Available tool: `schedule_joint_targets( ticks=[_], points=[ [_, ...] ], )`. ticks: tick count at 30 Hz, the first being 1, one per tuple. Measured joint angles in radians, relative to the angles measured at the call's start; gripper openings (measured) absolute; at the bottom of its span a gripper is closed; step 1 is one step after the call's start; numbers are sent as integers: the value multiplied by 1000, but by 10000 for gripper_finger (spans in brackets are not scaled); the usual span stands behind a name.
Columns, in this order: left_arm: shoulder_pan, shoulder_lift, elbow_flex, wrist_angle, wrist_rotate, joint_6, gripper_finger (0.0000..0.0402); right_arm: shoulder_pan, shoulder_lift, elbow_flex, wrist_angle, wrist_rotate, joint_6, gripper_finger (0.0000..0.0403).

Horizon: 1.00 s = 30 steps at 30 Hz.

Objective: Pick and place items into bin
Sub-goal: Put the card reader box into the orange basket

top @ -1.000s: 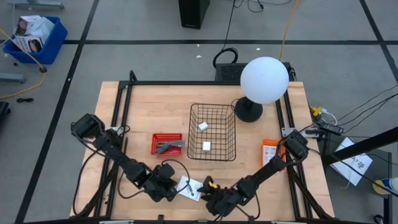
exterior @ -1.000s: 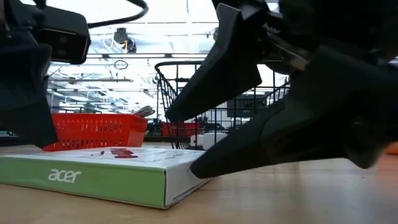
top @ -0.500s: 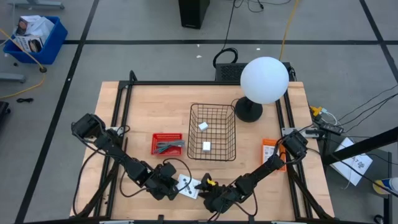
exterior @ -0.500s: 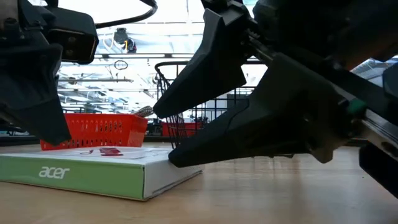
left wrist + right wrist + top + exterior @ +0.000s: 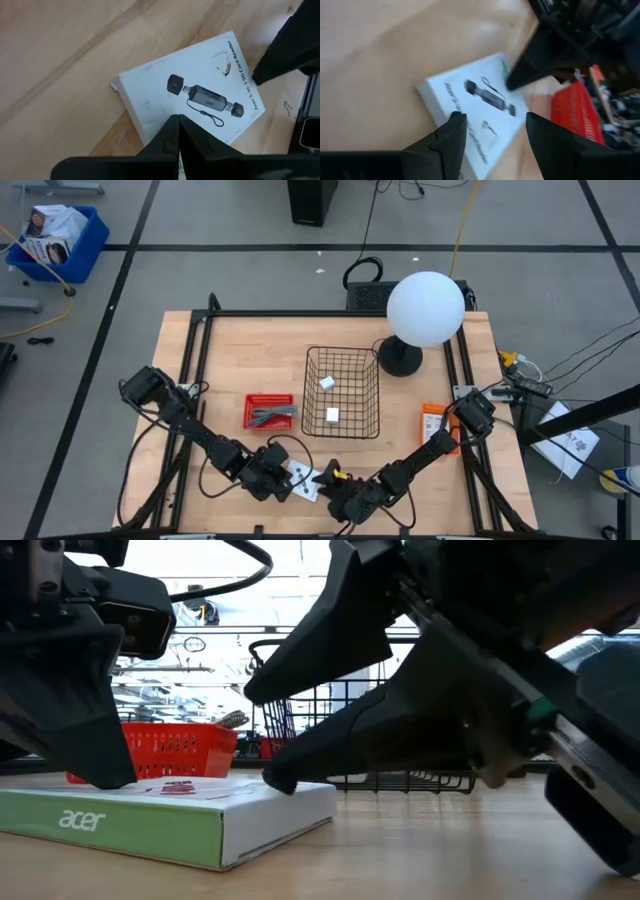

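box: "acer" (card reader) | left hand closed | right hand open

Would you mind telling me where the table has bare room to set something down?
Bare wood lies behind the red tray, left of the wire basket. The front edge is crowded: left gripper and right gripper flank the white box.

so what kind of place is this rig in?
Probably a robotics lab or workshop hall. The wooden table stands on a grey floor marked with dark tape lines, cables trail across it, and the low view shows open ceiling lights and shelving behind.
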Motion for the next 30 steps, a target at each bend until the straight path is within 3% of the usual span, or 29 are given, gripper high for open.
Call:
schedule_joint_targets(
  ticks=[20, 26, 30],
  points=[
    [-59, 2, -2, -57, -107, -51, 3, 34, -3, 2, -62, 5, 62, 196],
    [-68, -27, -9, -2, -162, 48, 3, 25, -4, 2, -84, -74, 211, 196],
    [-74, -49, -10, -15, -185, 80, 5, 28, -2, 1, -88, -67, 315, 190]
  ],
)
